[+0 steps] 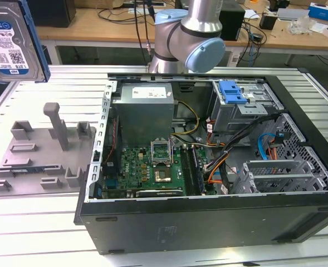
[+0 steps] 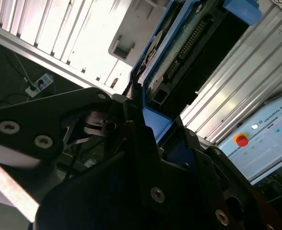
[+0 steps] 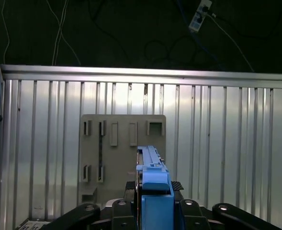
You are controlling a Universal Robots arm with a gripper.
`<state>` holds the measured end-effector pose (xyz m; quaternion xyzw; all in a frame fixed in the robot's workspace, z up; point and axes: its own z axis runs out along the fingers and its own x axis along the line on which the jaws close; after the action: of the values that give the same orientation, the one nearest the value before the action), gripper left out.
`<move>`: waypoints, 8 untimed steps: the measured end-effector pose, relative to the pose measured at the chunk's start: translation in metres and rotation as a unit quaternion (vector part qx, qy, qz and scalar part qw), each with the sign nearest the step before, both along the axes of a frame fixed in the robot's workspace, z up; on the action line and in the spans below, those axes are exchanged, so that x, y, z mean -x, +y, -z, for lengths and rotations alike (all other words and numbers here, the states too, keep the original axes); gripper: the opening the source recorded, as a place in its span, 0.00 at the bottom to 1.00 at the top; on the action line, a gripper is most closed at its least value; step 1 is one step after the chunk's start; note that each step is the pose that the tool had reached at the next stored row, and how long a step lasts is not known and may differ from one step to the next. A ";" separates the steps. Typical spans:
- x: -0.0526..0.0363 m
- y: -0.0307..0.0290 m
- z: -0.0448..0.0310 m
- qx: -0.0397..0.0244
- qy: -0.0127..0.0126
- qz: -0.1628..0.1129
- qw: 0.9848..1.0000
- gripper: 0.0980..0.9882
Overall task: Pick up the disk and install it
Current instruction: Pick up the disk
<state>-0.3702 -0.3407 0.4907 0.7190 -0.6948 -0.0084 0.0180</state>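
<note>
Disk [image 1: 10, 39] is aloft over the grey fixture plate [image 1: 35, 161], well apart from the open computer case [image 1: 208, 214]. My pincer [image 3: 152, 190] is closed onto its blue frame. Judgement: grip firm, carry level, edges square to the drive cage [image 1: 236, 114]. Count: one disk, one plate, one case.

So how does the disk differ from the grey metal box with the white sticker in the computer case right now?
The disk is up in the air at the exterior view's left, gripped by the claw; the grey box sits inside the computer case. The disk has a blue frame; the grey box has bare metal edges. Both are rectangular, grey metal, with a label.
</note>
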 end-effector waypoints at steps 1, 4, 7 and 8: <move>-0.0016 -0.0026 0.0000 0.000 0.001 0.000 1.000 0.30; -0.0059 -0.0084 0.0000 0.000 0.002 0.000 1.000 0.30; -0.0147 -0.0170 -0.0001 0.000 0.005 0.000 1.000 0.30; -0.0185 -0.0201 -0.0002 0.000 0.006 0.000 1.000 0.30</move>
<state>-0.3518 -0.3609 0.4909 0.7189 -0.6946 -0.0126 0.0221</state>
